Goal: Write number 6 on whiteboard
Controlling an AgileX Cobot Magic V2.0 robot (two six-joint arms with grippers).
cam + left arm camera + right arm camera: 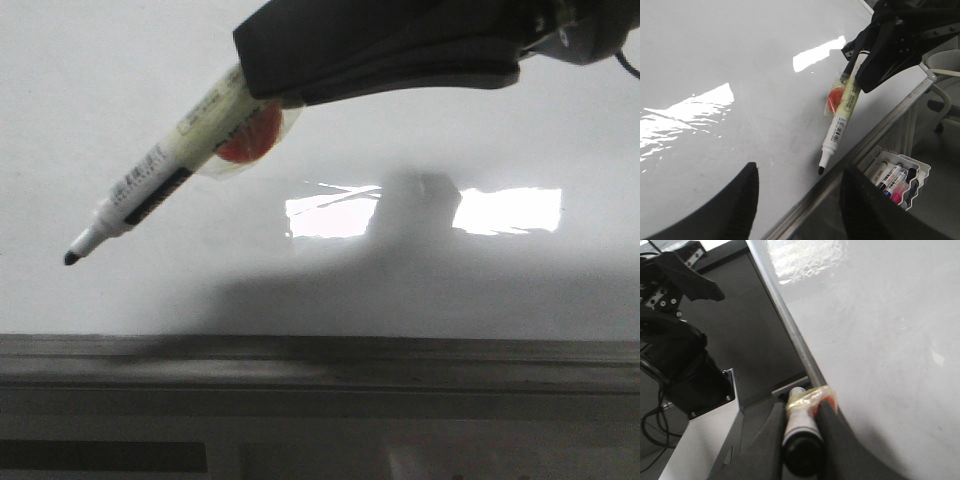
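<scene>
The whiteboard [120, 120] is a large glossy white-grey board with a grey metal rail [320, 355] along its near edge; it also shows in the left wrist view [730, 55] and the right wrist view [890, 330]. No black line of a number 6 shows on it. My right gripper [285, 95] is shut on a white marker [150, 190] with tape and a red piece [248, 140] on its barrel. The marker slants down, and its black tip [72, 258] hangs just over the board near the rail. My left gripper [797, 195] is open and empty over the board's edge.
Bright rectangular glare patches [330, 212] lie on the board. A white tray [900, 180] with several spare markers hangs below the rail. The left arm's dark body [675, 340] shows past the rail [790, 335] in the right wrist view.
</scene>
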